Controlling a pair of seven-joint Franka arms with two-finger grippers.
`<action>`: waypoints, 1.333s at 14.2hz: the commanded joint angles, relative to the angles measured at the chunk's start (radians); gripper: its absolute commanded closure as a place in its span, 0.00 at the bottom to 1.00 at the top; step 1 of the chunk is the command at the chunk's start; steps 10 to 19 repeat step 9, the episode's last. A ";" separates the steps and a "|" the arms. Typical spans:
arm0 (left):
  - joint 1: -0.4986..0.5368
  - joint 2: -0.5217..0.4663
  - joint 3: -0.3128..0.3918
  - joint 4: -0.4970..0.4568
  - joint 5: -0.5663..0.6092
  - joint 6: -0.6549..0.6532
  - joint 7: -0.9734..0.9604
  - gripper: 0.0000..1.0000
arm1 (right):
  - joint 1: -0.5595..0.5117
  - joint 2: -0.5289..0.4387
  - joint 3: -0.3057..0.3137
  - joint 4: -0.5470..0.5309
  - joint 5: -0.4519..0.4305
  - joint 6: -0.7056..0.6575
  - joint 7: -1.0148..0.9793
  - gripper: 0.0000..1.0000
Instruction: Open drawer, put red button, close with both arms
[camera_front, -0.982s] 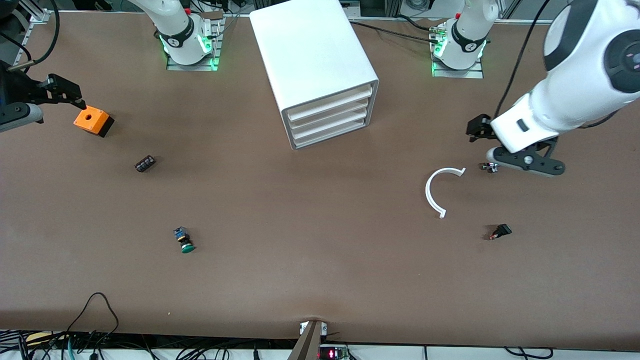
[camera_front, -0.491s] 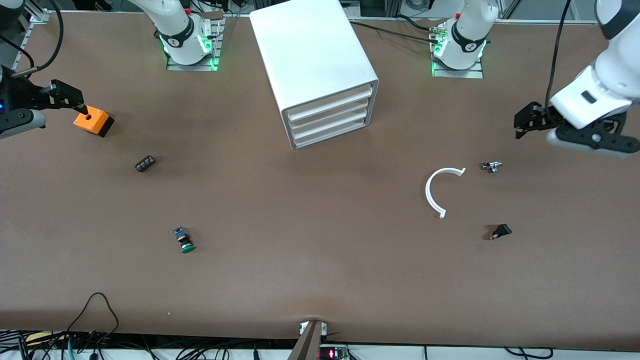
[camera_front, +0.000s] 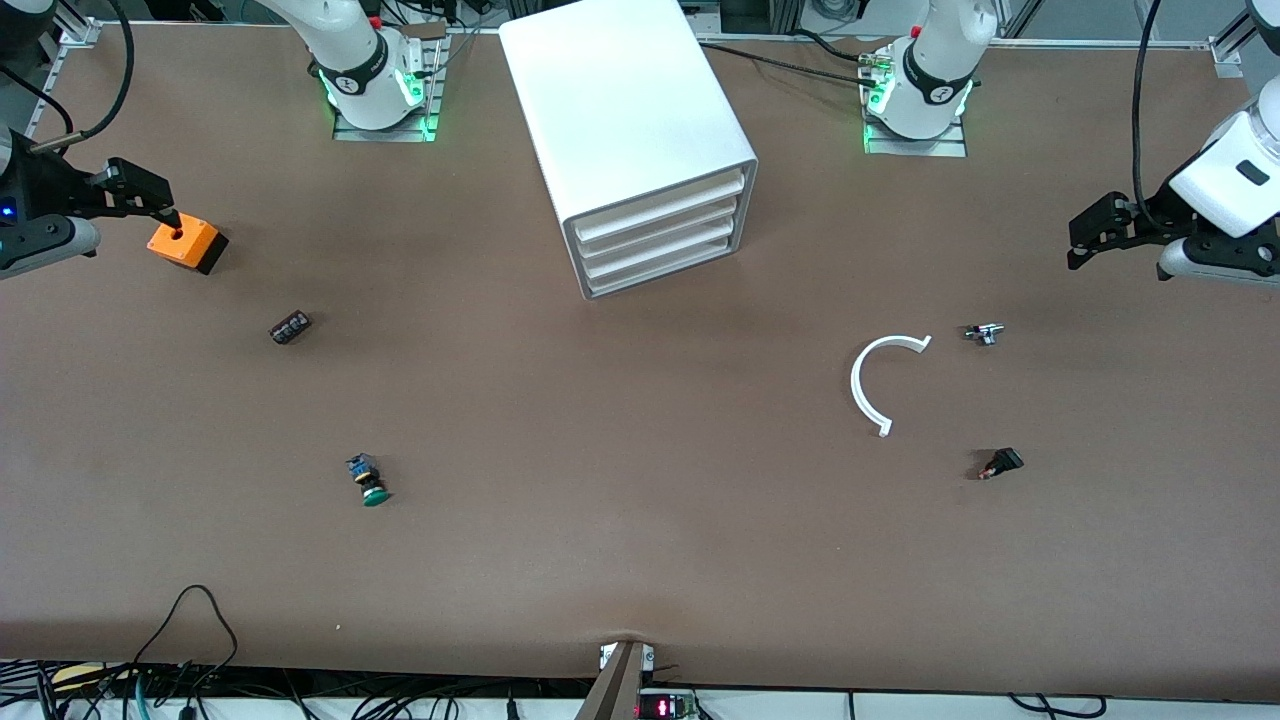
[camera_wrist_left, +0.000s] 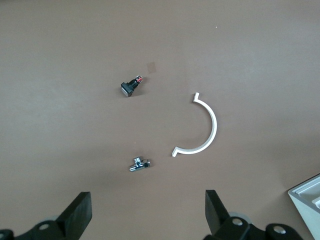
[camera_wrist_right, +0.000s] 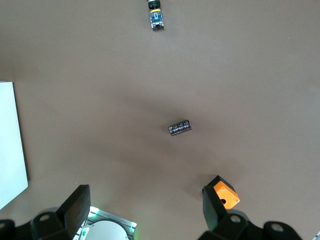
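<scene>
The white drawer cabinet (camera_front: 640, 140) stands mid-table near the robots' bases, with its drawers (camera_front: 665, 240) shut. The red button (camera_front: 1000, 463), a small black piece with a red end, lies on its side toward the left arm's end, nearer the front camera than the white half ring; the left wrist view shows the button (camera_wrist_left: 131, 86) too. My left gripper (camera_front: 1085, 240) hangs open and empty over the table's left-arm end, its own camera showing the gripper (camera_wrist_left: 148, 212) holding nothing. My right gripper (camera_front: 150, 192) is open over the orange box, and the right wrist view shows the gripper (camera_wrist_right: 145, 205) empty.
An orange box (camera_front: 185, 243) with a hole sits at the right arm's end. A dark small part (camera_front: 290, 327) and a green-capped button (camera_front: 368, 482) lie nearer the front camera. A white half ring (camera_front: 875, 380) and a small metal piece (camera_front: 983, 333) lie toward the left arm's end.
The left arm has swung away from the small metal piece toward its own end of the table. The right gripper has shifted only slightly by the orange box.
</scene>
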 joint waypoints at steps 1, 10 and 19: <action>0.001 -0.008 0.001 -0.002 0.004 -0.022 0.010 0.00 | 0.001 -0.002 0.004 0.013 -0.011 -0.016 -0.005 0.00; 0.011 0.006 0.008 0.034 -0.013 -0.061 0.016 0.00 | 0.001 -0.002 0.004 0.013 -0.011 -0.016 -0.005 0.00; 0.011 0.006 0.008 0.034 -0.013 -0.061 0.016 0.00 | 0.001 -0.002 0.004 0.013 -0.011 -0.016 -0.005 0.00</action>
